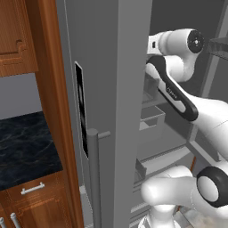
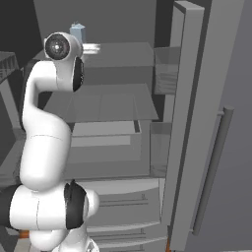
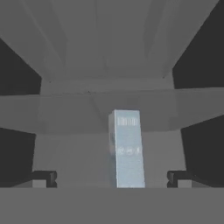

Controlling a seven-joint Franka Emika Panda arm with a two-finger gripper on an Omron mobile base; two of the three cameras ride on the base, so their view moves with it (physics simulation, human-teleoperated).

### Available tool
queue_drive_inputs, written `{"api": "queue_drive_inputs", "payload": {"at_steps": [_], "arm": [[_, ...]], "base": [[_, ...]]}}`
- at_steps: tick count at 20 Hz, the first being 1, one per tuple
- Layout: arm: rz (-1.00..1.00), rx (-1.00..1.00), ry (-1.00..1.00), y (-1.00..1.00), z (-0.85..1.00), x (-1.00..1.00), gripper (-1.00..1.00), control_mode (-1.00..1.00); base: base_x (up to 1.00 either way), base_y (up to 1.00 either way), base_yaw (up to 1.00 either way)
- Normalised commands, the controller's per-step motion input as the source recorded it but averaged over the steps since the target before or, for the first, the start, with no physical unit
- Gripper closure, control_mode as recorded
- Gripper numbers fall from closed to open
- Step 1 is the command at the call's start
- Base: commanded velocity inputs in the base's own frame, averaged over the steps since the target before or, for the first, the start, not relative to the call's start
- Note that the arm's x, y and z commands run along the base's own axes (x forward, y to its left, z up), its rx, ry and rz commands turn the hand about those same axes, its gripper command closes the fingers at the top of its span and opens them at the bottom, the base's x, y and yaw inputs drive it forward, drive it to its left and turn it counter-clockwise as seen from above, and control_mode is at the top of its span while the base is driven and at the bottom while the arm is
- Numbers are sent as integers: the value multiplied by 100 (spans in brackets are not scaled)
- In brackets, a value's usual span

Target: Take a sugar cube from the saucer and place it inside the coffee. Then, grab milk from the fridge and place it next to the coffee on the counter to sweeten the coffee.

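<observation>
The fridge (image 1: 116, 89) stands open, and my arm reaches into its upper part. The milk (image 3: 127, 148), a pale blue-white carton, stands upright on a grey shelf (image 3: 74, 118) straight ahead in the hand view. My gripper (image 3: 111, 178) is open, with one dark fingertip (image 3: 43, 178) on each side of the carton and short of it, touching nothing. From the right base view the milk (image 2: 77, 32) peeks out on the top shelf behind the arm's upper joint. The black counter (image 1: 22, 151) lies to the left of the fridge.
The left fridge door (image 1: 95, 178) with its long grey handle stands between the arm and the counter. The right door (image 2: 216, 133) swings open on the other side, with door bins (image 2: 166, 64). Grey shelves and a drawer (image 2: 106, 135) lie below the hand. Wooden cabinets (image 1: 18, 40) flank the fridge.
</observation>
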Motion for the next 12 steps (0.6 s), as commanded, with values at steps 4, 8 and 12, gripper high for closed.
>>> {"api": "queue_drive_inputs", "payload": {"at_steps": [4, 8, 12], "arm": [[0, 0, 12, 34, 0, 23, -100, -100], [0, 0, 9, 27, 0, 39, -100, -100], [0, 0, 1, 17, 0, 39, -100, -100]], "base": [[0, 0, 0], [0, 0, 0], [0, 0, 0]]}}
